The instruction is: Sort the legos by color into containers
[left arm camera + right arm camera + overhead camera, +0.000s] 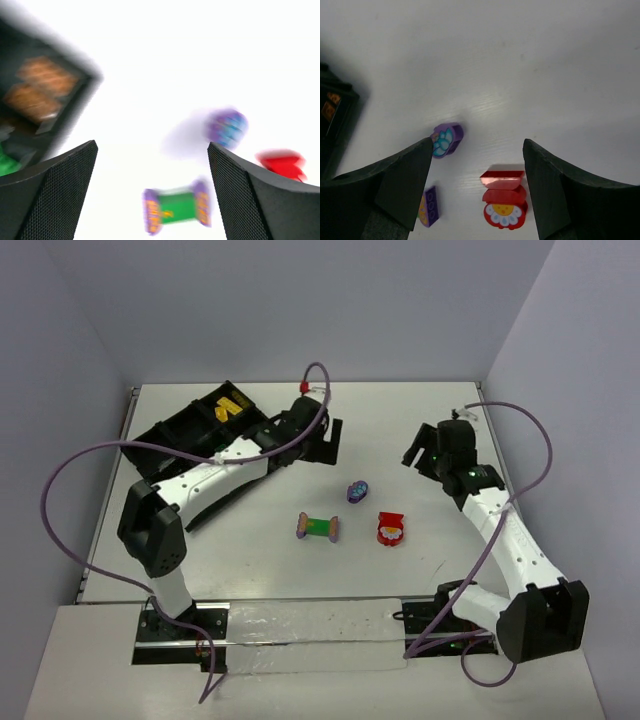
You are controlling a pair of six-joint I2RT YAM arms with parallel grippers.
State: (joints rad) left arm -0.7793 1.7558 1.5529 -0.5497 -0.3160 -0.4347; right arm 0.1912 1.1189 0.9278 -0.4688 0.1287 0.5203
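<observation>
tray: black divided tray [170, 428] sits at the far left of the table, partly hidden under the left arm.
sorted so far: yellow-orange bricks [231, 408] lie together in one far compartment of the tray. The left wrist view shows a green patch [6, 164] in a compartment next to them, probably a green brick, but the blur is too heavy to be sure.
left to sort: three pieces are loose on the table, all to the right of the tray.
purple brick: purple brick [357, 490] with a blue flower face is the loose piece nearest the tray's right end.
green bar: green bar with purple ends [319, 527] lies flat, nearer the arm bases than the purple brick and well apart from the tray.
red brick: red-and-white flower brick [390, 529] is the loose piece farthest from the tray, just right of the green bar.
left gripper: left gripper [152, 145] is over the table just off the tray's right end, jaws spread wide, nothing between them.
right gripper: right gripper [477, 141] hangs well right of the tray above the purple and red bricks, jaws apart and empty.
progress: by my estimate more than half done, since yellow and likely green are in. Purple, the purple-ended green bar and red-and-white are not yet binned.
</observation>
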